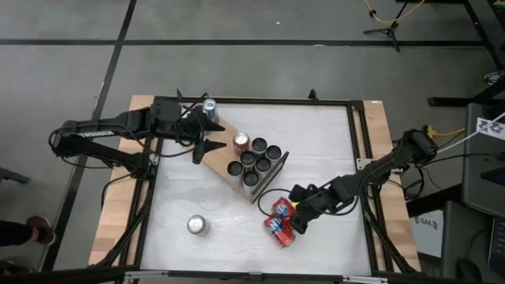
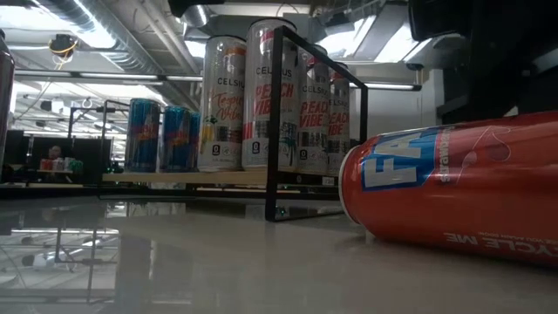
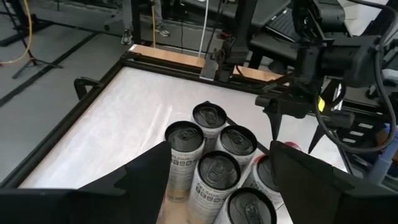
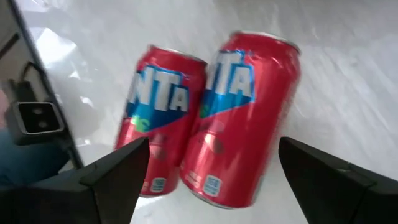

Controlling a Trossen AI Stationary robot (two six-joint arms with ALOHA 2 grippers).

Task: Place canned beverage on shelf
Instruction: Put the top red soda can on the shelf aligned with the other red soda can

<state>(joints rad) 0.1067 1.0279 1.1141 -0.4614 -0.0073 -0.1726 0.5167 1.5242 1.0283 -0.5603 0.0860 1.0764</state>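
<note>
Two red cans (image 4: 211,124) lie on their sides on the bench (image 1: 316,130), touching. Right gripper (image 1: 302,211) hovers over them, fingers (image 4: 112,174) wide open, holding nothing. Risk: closing astride both cans could pinch the pair or roll one away. Farther off, left gripper (image 1: 207,147) hangs over the shelf (image 1: 225,150), fingers apart, empty; it could clip the standing cans (image 3: 214,158).

red can (image 2: 453,196): cut off at 3 o'clock edge, low view | shelf (image 2: 218,177): board mostly hidden by cans | far blue cans (image 2: 161,133): labels unreadable
</note>
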